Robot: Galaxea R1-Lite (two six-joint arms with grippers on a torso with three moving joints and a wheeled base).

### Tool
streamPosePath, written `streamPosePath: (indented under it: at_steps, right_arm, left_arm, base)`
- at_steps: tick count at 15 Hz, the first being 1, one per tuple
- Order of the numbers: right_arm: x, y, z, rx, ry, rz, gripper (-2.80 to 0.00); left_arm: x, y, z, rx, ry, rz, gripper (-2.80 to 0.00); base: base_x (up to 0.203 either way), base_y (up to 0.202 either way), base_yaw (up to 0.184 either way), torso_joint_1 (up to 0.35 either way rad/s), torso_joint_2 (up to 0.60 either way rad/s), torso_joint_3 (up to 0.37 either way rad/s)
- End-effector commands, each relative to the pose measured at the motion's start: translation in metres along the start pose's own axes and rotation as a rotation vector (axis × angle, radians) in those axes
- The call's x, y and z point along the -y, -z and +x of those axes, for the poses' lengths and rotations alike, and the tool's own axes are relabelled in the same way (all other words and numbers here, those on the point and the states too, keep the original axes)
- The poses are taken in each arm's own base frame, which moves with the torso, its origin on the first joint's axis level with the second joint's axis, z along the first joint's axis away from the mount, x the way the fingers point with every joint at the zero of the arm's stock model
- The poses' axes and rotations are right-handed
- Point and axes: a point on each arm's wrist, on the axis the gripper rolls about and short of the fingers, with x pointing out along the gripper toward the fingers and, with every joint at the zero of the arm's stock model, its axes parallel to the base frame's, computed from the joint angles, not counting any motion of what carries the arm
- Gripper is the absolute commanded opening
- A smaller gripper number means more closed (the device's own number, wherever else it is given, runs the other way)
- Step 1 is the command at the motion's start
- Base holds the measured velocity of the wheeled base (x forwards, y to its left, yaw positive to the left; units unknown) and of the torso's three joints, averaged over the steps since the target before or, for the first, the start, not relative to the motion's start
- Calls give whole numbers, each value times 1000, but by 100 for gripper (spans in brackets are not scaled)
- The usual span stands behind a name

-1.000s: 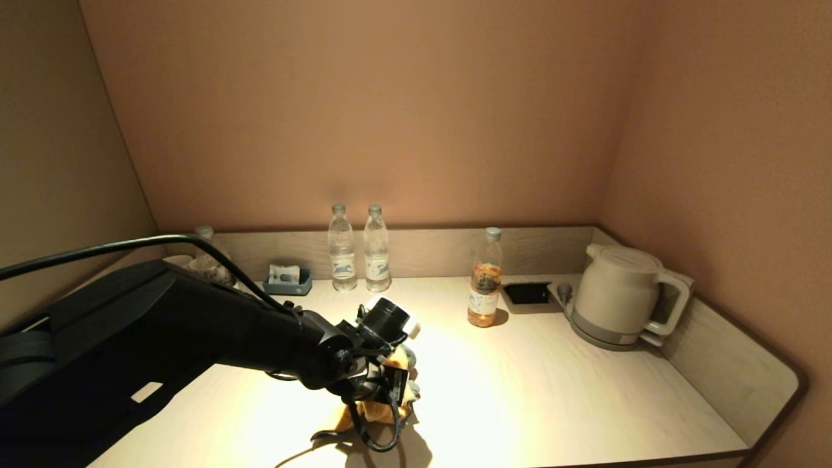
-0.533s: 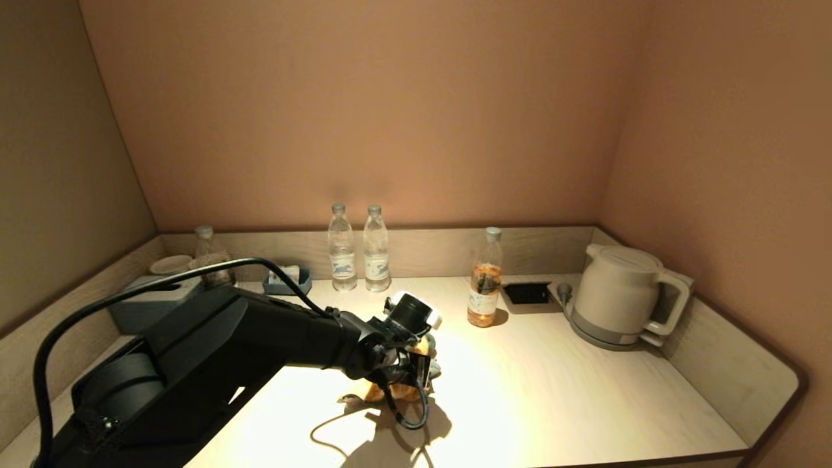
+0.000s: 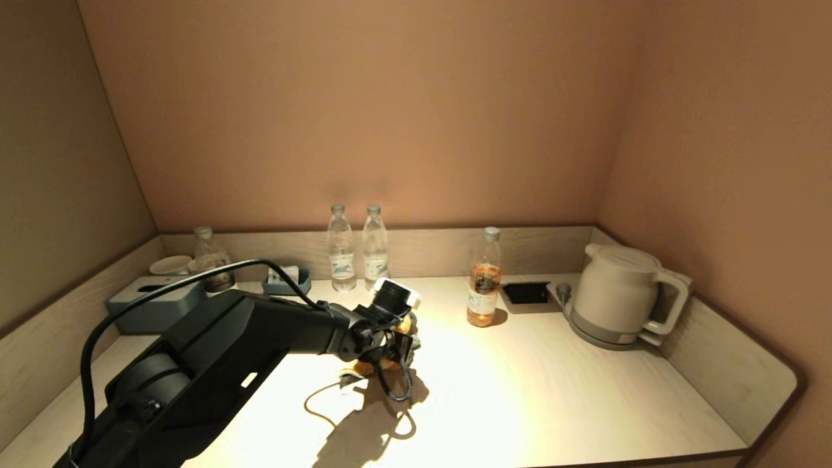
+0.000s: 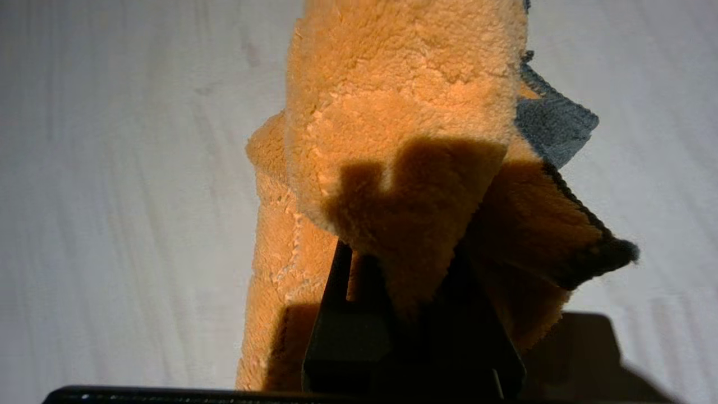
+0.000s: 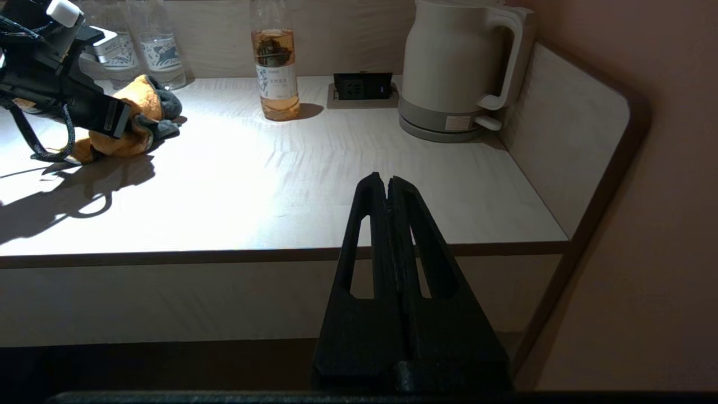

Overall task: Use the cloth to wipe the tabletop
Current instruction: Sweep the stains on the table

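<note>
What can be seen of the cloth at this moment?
The cloth is a thick, fluffy orange towel with a grey reverse and dark edging, bunched into folds rather than spread flat. The left gripper has its jaws shut on one fold. It lies on the pale wood-look tabletop, left of the amber drink bottle and in front of the two water bottles. It touches only the jaws and the table.

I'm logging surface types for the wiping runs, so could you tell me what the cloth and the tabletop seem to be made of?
Cloth: likely microfibre, orange fluffy pile with a grey reverse and stitched edge, shut in the left gripper. Tabletop: probably pale wood-grain laminate, matte, with fine streaks.
</note>
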Motion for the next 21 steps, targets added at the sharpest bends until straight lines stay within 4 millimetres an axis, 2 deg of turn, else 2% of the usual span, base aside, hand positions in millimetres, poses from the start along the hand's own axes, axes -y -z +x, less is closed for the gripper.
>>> streamPosePath:
  at_steps: [1,2,3,5,8,10,12,15,17,21]
  right_arm:
    - [0,0,0,1,-1,0,-280]
    - [0,0,0,1,-1,0,-280]
    - [0,0,0,1,-1,0,-280]
    - [0,0,0,1,-1,0,-280]
    - [0,0,0,1,-1,0,-280]
    - [0,0,0,1,-1,0,-280]
    - [0,0,0,1,-1,0,-280]
    - [0,0,0,1,-1,0,-280]
    - [0,0,0,1,-1,0,-280]
    - [0,0,0,1,-1,0,-280]
  left_arm:
    - [-24,2,15,-13,-48,-26,-280]
    - [-34,1,17,-18,-66,-39,-280]
    - [-58,-2,18,-27,-115,-73,-280]
    - [-89,-1,12,-58,-177,-105,-280]
    - [-107,7,-3,-98,-203,-118,-280]
    - [-109,30,-17,-162,-202,-102,-280]
    - [-99,57,-30,-194,-182,-71,-280]
    - [-48,83,-58,-140,-93,18,-280]
    - [-19,91,-72,-87,-33,61,-280]
    - [20,89,-87,7,53,101,-280]
  base:
    - [0,0,0,0,0,0]
    - [0,0,0,0,0,0]
    - [0,0,0,0,0,0]
    - [0,0,0,0,0,0]
    - [0,0,0,0,0,0]
    - [0,0,0,0,0,0]
    - [0,0,0,0,0,0]
    - [0,0,0,0,0,0]
    - [0,0,0,0,0,0]
    - [0,0,0,0,0,0]
